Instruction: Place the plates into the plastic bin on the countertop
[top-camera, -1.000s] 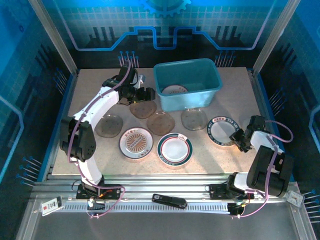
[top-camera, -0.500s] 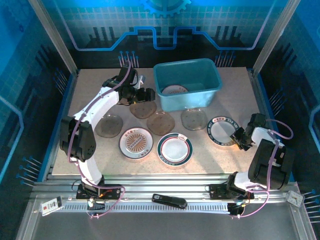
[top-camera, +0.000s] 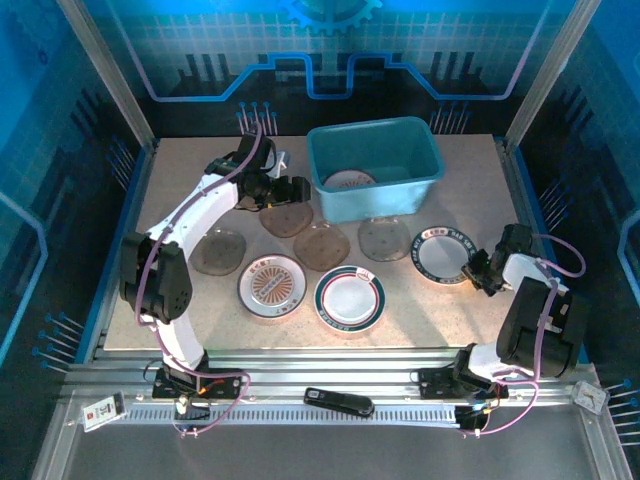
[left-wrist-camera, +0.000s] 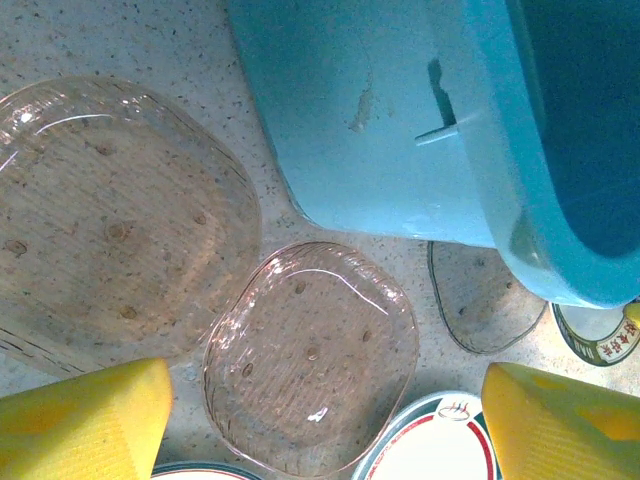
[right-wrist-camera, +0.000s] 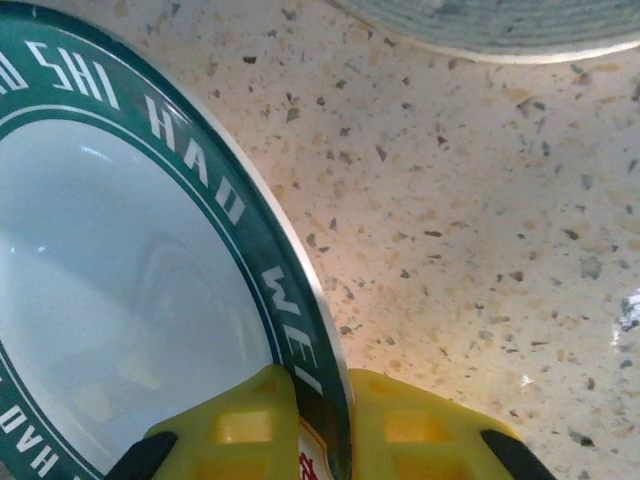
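Observation:
My right gripper (top-camera: 478, 270) is shut on the near right rim of a white plate with a dark green lettered rim (top-camera: 443, 254). In the right wrist view its yellow fingers (right-wrist-camera: 240, 425) pinch that plate's rim (right-wrist-camera: 300, 330) from both sides on the speckled countertop (right-wrist-camera: 480, 200). My left gripper (top-camera: 290, 190) hangs open beside the teal plastic bin (top-camera: 420, 175), above a smoky-brown plate (top-camera: 288, 218). In the left wrist view a smoky plate (left-wrist-camera: 310, 355) lies between the spread yellow fingers (left-wrist-camera: 80, 420), with nothing held. One patterned plate (top-camera: 348, 181) lies inside the bin.
More smoky plates lie at the left (top-camera: 218, 250), the middle (top-camera: 321, 246) and in front of the bin (top-camera: 386, 238). A red-rimmed plate (top-camera: 271, 284) and a green-rimmed plate (top-camera: 350, 297) sit nearer the front. A black object (top-camera: 340, 401) rests on the front rail.
My right gripper moved in to the right-hand plate and closed on its rim; the plate shifted slightly away and left. The left arm has stayed still.

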